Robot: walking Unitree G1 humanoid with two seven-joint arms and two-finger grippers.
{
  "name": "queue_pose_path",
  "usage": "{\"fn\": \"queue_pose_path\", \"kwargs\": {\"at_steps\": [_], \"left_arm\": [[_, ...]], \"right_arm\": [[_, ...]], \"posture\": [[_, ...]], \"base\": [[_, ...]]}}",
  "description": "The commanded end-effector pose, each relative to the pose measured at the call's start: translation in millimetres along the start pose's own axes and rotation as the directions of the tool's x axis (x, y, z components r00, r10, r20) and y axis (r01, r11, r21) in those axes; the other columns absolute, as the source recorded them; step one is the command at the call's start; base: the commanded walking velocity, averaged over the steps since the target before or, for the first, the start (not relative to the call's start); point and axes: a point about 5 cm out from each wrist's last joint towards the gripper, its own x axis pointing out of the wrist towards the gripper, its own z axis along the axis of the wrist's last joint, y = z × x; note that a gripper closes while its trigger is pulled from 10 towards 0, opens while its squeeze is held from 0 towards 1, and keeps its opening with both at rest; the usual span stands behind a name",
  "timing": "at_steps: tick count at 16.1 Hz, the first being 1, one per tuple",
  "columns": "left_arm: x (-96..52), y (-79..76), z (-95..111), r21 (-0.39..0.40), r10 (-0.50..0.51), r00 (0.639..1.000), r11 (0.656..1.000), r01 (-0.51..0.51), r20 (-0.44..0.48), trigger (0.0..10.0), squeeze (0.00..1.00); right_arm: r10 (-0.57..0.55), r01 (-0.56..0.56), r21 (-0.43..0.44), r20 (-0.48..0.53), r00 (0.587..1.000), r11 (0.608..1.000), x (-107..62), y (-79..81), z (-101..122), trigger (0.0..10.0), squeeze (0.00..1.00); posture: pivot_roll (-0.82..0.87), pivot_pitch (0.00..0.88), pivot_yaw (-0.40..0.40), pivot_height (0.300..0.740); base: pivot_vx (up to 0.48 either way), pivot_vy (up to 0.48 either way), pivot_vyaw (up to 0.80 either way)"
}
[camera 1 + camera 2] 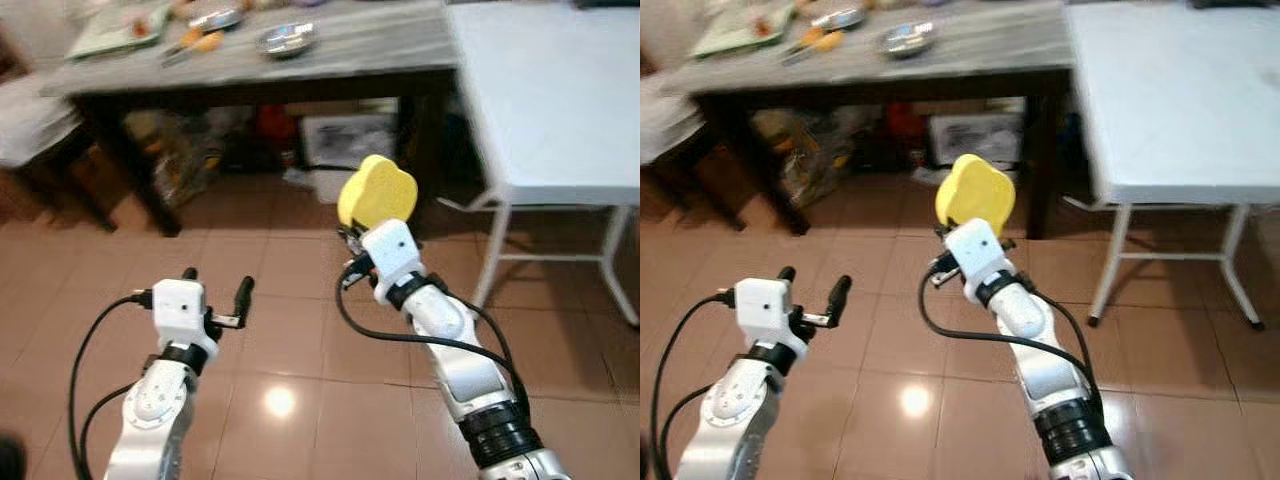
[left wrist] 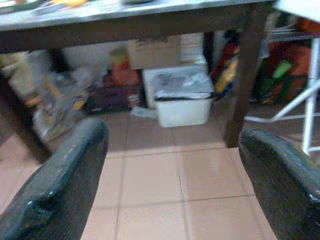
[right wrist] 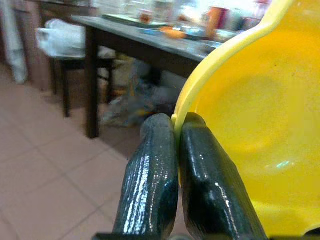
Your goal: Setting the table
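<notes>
Yellow plate (image 1: 376, 190) clamped by its rim in right hand (image 3: 176, 131), held upright before the dark table (image 1: 330, 55). Left hand (image 1: 215, 287) fingers apart, empty, short of table.

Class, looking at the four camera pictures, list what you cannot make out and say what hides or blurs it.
- Items on the dark table: blurred and cut off by the top edge in the left eye view.
- Clutter under that table: shaded, blurred.
- Right hand pinching the yellow dish: the dish's far rim is cut off in the right wrist view.
</notes>
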Motion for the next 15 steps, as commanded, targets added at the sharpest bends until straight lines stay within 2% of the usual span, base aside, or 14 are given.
{"fn": "queue_pose_path", "kwargs": {"at_steps": [1,12,15], "left_arm": [[-1.8,-3.2,0.3,-0.002,-0.017,1.0,1.0,0.017,0.003,10.0,0.0],[-4.1,-3.4,-1.6,0.002,-0.031,0.999,1.0,0.031,-0.01,10.0,0.0],[-4.5,-3.0,-1.8,0.005,-0.031,0.999,1.0,0.031,-0.014,10.0,0.0]], "right_arm": [[-0.018,0.018,-0.012,0.009,1.0,1.0,-2.2,-5.2,1.4,10.0,0.0],[-0.021,0.021,-0.015,0.007,1.0,1.0,-2.6,-4.3,0.6,10.0,0.0],[-0.007,0.007,-0.038,0.011,1.0,0.999,-2.2,-1.3,1.1,10.0,0.0]], "posture": [[-0.07,0.126,0.12,0.74],[-0.07,0.128,0.126,0.74],[-0.06,0.129,0.13,0.74]], "base": [[0.409,0.0,0.0],[0.39,0.0,0.0],[0.48,0.0,0.0]]}}
